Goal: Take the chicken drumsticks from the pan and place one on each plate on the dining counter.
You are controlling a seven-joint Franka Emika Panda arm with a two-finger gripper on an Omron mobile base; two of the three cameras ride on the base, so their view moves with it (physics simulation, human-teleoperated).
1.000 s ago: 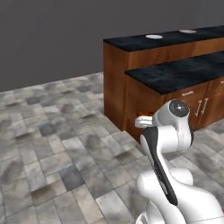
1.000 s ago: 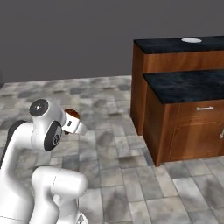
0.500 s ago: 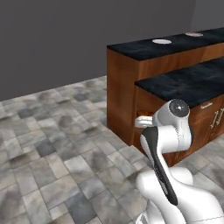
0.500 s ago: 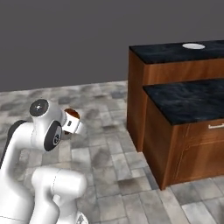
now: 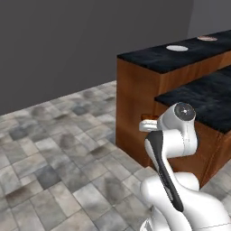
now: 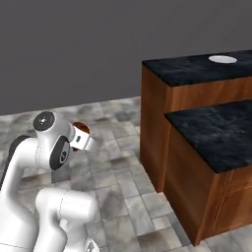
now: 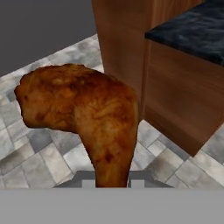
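Observation:
My gripper (image 7: 113, 183) is shut on the narrow end of a reddish-brown chicken drumstick (image 7: 87, 109), whose meaty end fills much of the hand view. From the base, the gripper (image 6: 81, 137) is folded close to the arm above the tiled floor, with the drumstick (image 6: 80, 128) at its tip; it also shows in the left base view as the drumstick (image 5: 149, 117). The dining counter (image 5: 149, 58) stands ahead to the right, well apart from the gripper. Two pale plates (image 5: 177, 48) (image 5: 207, 38) lie on its black top; one plate (image 6: 222, 59) appears from the right base. The pan is out of view.
A lower black-topped cabinet (image 5: 203, 97) (image 6: 216, 133) juts out in front of the dining counter, with wood sides reaching the floor. Grey stone floor tiles (image 5: 54, 162) spread to the left, and a dark wall (image 5: 67, 45) closes the back.
The whole picture has shifted: the base has driven closer to the counter, which now looks larger. The arm keeps its folded pose and the drumstick stays in the gripper.

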